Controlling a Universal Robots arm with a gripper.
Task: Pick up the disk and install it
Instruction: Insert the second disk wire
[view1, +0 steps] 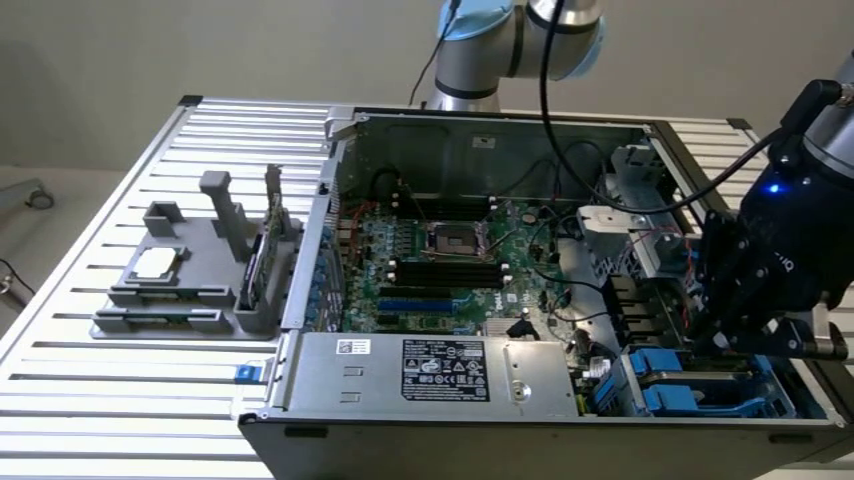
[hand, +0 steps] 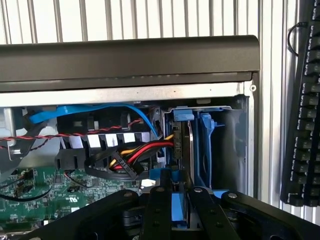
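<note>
Hand (hand: 172, 200) fingers pinching blue-framed disk (hand: 178, 207) over drive bay (hand: 210, 145) at computer case (view1: 400, 420) corner; keep disk square, clear of cables (hand: 140, 152).

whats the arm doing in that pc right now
A single robot arm is working inside an open desktop computer case lying on a slatted metal table. Its gripper is down at the drive bay in the case's corner, at the exterior view's right. The fingers are closed on the disk, gripped by its blue carrier frame, right at the mouth of the bay. On the table beside the case stands a grey parts holder.
</note>
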